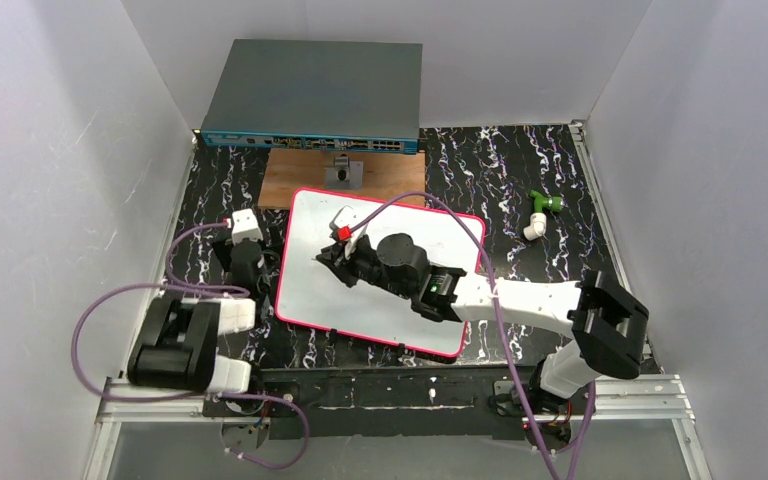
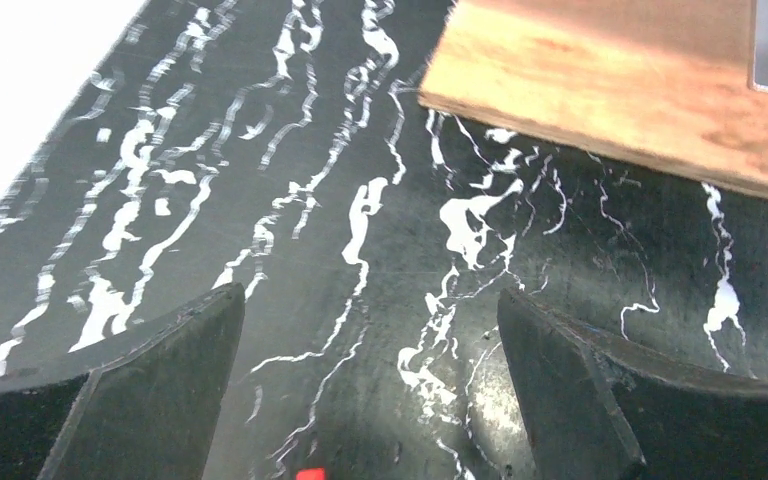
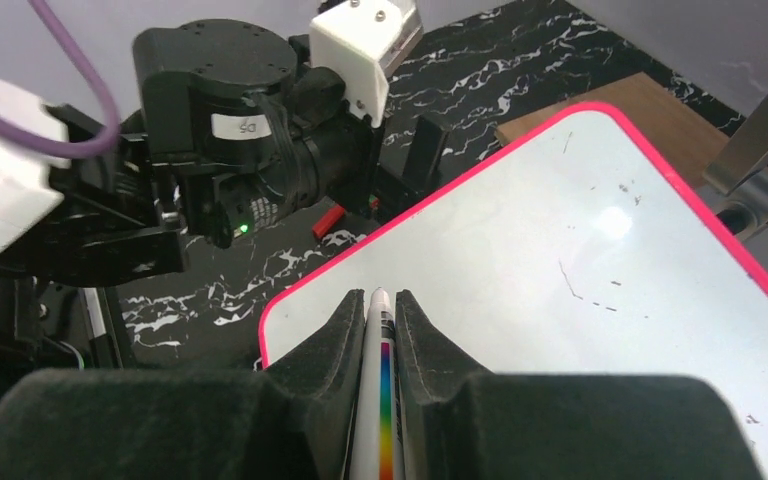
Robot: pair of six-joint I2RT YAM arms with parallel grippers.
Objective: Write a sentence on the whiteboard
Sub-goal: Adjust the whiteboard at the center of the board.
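The black, white-veined tabletop [image 1: 520, 170] carries a pink-rimmed white whiteboard [image 1: 310, 275], a brown wooden board [image 1: 290, 185] below its far edge, and a green-and-white plastic fitting [image 1: 539, 213] well apart.

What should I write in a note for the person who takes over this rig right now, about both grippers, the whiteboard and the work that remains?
Left gripper: open and empty, over the marbled table beside the wooden board.
Right gripper: shut on a marker, its tip pointing out over the whiteboard. I cannot tell whether the tip touches.
Whiteboard: raised above the table, just in front of the wooden board.
Done: marker in grip, above the board.
Left: the whole sentence. No red writing shows, only a few small dark specks.
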